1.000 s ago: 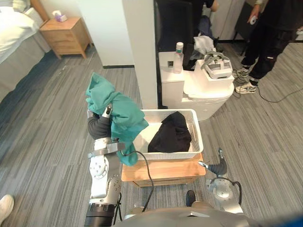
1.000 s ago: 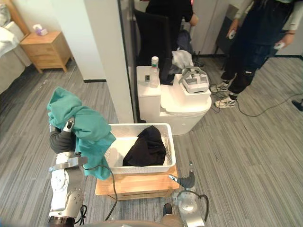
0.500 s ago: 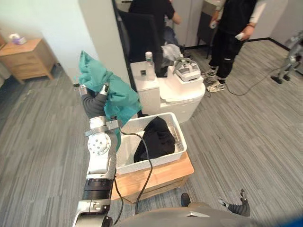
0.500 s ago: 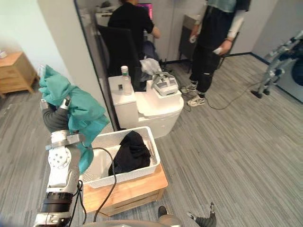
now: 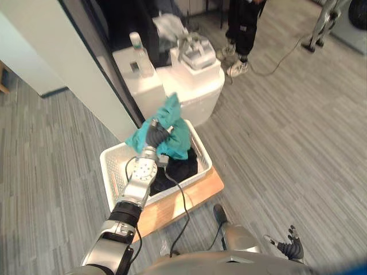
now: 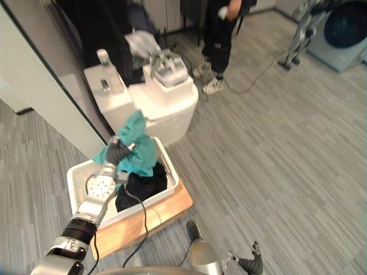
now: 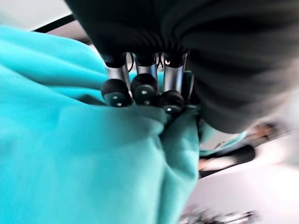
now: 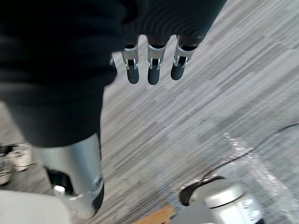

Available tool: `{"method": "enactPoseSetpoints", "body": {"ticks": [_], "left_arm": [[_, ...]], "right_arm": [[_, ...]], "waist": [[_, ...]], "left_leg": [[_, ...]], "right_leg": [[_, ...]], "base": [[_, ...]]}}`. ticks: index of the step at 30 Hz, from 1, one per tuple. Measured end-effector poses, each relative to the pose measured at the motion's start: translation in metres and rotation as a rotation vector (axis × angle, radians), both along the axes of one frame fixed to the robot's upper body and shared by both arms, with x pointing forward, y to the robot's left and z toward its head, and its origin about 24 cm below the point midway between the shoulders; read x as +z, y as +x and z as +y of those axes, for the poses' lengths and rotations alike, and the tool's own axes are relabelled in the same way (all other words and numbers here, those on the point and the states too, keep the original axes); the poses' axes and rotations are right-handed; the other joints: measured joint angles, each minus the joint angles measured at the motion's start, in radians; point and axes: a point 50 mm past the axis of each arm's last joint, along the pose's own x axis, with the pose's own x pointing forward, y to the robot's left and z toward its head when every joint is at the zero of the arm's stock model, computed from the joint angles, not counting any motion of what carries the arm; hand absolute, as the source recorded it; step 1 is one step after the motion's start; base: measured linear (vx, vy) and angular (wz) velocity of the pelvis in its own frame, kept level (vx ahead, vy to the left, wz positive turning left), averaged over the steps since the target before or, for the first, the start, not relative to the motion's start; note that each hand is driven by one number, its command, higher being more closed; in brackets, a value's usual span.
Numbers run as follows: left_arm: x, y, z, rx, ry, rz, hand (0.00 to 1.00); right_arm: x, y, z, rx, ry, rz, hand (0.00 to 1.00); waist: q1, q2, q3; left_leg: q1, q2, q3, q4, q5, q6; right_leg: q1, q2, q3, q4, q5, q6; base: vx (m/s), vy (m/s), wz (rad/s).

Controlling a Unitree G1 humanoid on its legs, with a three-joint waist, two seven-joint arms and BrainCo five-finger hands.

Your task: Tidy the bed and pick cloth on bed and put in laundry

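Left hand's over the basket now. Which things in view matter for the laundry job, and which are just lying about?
Job:
teal cloth, gripped by left hand
white basket below it
black cloth inside the basket

Lying about:
wooden stand under the basket
bottle and headset on white unit
person beyond
right hand, open, low

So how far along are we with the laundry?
Done: a black garment lies in the white basket. In hand: the left hand is shut on the teal cloth, holding it over the basket. Left: let it drop in. The right hand hangs open, low above the floor.
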Motion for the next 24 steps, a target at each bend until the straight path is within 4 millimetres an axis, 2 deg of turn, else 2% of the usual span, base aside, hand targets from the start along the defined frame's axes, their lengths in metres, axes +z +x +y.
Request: {"method": "enactPoseSetpoints", "body": {"ticks": [4,7,12,13,16,24], "left_arm": [[-0.018,-0.015,-0.007,0.006,-0.015,0.062,1.00],[-0.034,-0.023,-0.002,0.023,0.002,0.133,1.00],[-0.070,-0.053,0.008,0.076,0.061,0.292,1.00],[-0.076,-0.059,0.010,0.099,0.070,0.321,0.00],[-0.087,-0.071,0.022,0.218,0.111,0.362,0.00],[-0.095,-0.081,0.047,0.433,0.125,0.419,0.00]], "right_arm": [[-0.001,0.007,0.002,0.007,0.006,-0.003,0.00],[0.000,0.019,0.003,0.017,0.008,-0.022,0.00],[0.000,0.026,0.004,0.025,0.011,-0.032,0.00],[-0.001,0.025,0.003,0.025,0.010,-0.031,0.00],[-0.001,0.023,0.002,0.027,0.005,-0.034,0.00],[-0.002,0.019,0.002,0.040,0.004,-0.026,0.00]], "waist": [[0.001,0.016,0.022],[0.002,0.022,0.048],[0.006,0.028,0.062],[0.006,0.028,0.062],[0.006,0.028,0.063],[0.016,0.038,0.059]], "left_leg": [[-0.001,0.001,0.000,0.028,0.000,0.000],[-0.002,-0.002,-0.004,0.045,-0.001,0.001],[-0.035,-0.002,-0.016,0.064,-0.030,0.014],[-0.033,-0.002,-0.016,0.065,-0.030,0.014],[-0.033,0.001,-0.015,0.068,-0.034,0.012],[-0.029,0.016,-0.009,0.064,-0.033,0.006]], "right_leg": [[-0.002,-0.001,-0.005,0.033,-0.014,-0.003],[-0.002,-0.015,-0.020,0.061,-0.034,0.002],[-0.025,-0.024,-0.033,0.062,-0.047,0.011],[-0.024,-0.023,-0.033,0.064,-0.047,0.011],[-0.017,-0.024,-0.040,0.063,-0.048,0.011],[-0.014,-0.011,-0.041,0.060,-0.043,0.004]], "base": [[0.06,0.009,0.03],[-0.02,-0.001,0.12],[-0.06,-0.020,0.10],[-0.06,-0.039,0.02],[-0.08,-0.042,0.01],[-0.02,-0.041,-0.02]]}}
